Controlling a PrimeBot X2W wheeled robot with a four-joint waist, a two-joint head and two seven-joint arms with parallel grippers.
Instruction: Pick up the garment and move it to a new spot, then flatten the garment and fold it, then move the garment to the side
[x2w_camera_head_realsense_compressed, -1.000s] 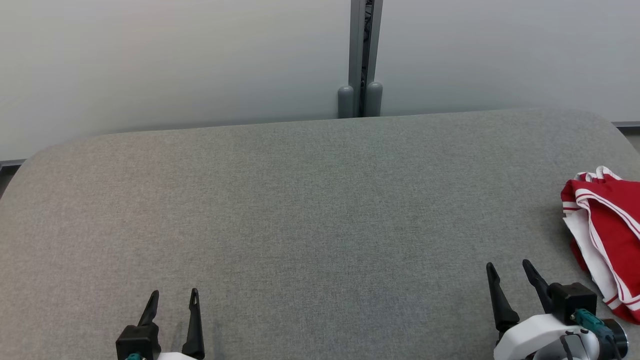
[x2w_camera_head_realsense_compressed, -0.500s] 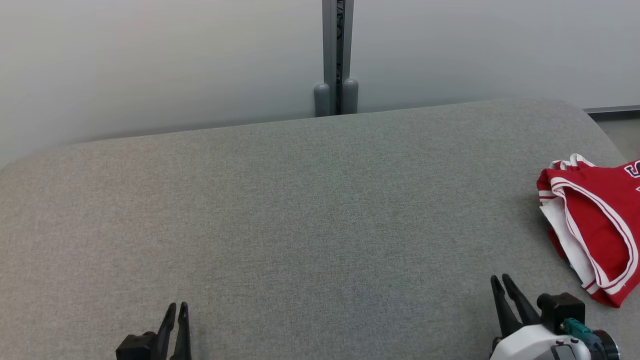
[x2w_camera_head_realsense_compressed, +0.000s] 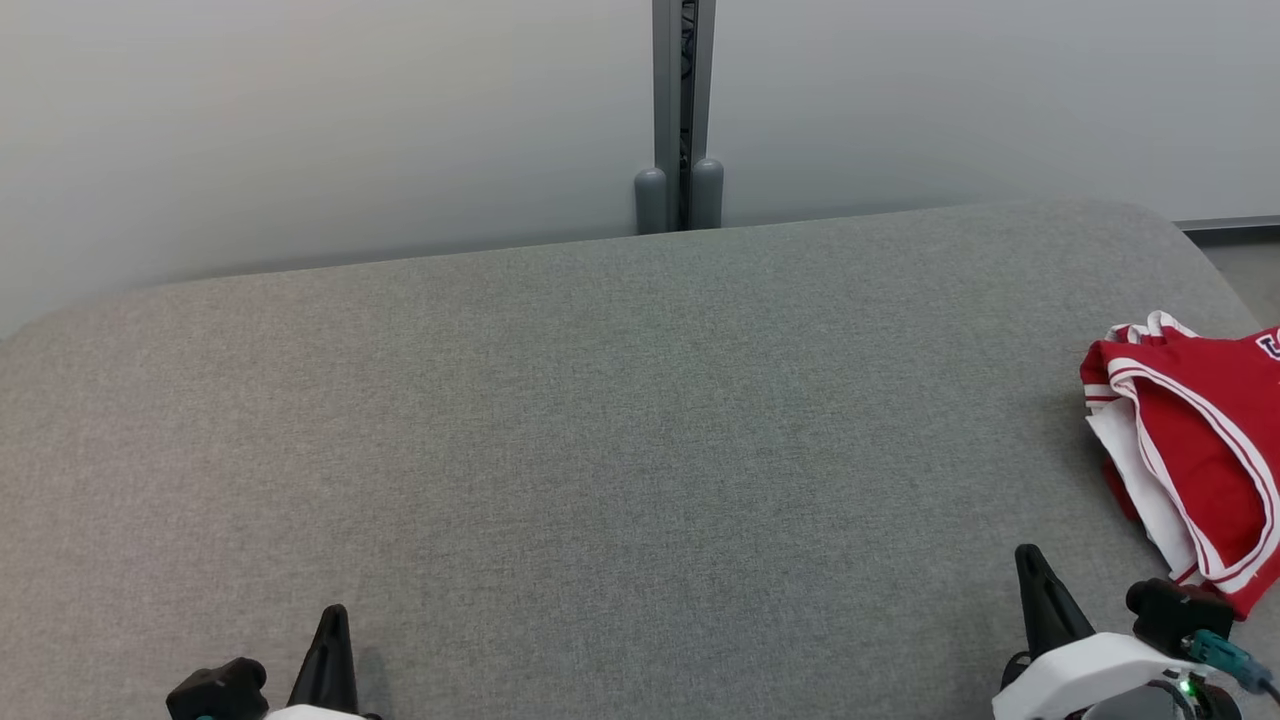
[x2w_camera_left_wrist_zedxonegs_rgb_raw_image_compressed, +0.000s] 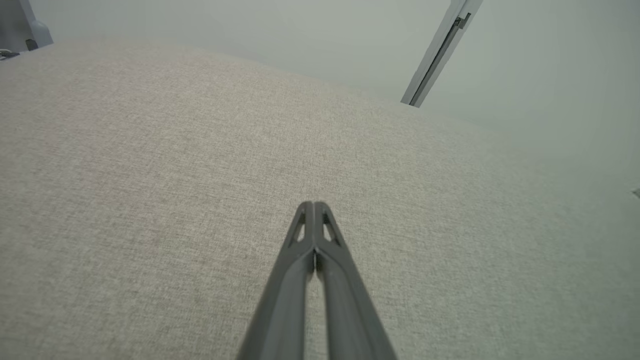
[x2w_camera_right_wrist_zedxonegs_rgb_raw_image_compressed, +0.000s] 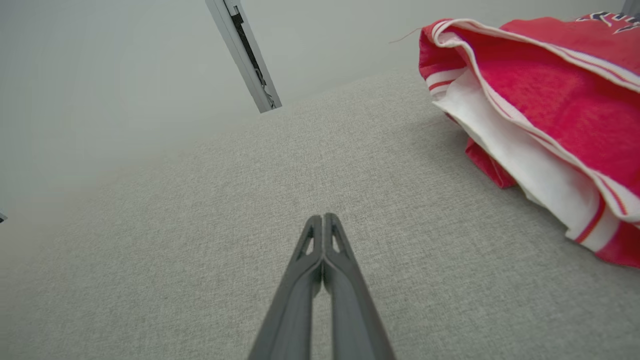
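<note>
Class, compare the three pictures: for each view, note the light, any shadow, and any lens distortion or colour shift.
Head view: soft, even light, no glare; the garment casts a faint shadow leftward on the table. Left wrist view: the table's far edge bows and its cloth reads warmer, beige. Right wrist view: the post leans, wide-angle skew; garment sharp.

The garment (x2w_camera_head_realsense_compressed: 1200, 440) is bright red, edged in thin white and red stripes, with a plain white panel and some dark lettering. The counter (x2w_camera_head_realsense_compressed: 600, 450) is a plain, mottled grey weave. The left claw (x2w_camera_left_wrist_zedxonegs_rgb_raw_image_compressed: 313, 205) and right claw (x2w_camera_right_wrist_zedxonegs_rgb_raw_image_compressed: 323, 217) are dark grey to black. The wrist (x2w_camera_head_realsense_compressed: 1080, 670) by the garment is white with a teal plug (x2w_camera_head_realsense_compressed: 1215, 650). The wall (x2w_camera_head_realsense_compressed: 300, 120) is pale grey and the post (x2w_camera_head_realsense_compressed: 680, 100) mid grey.
</note>
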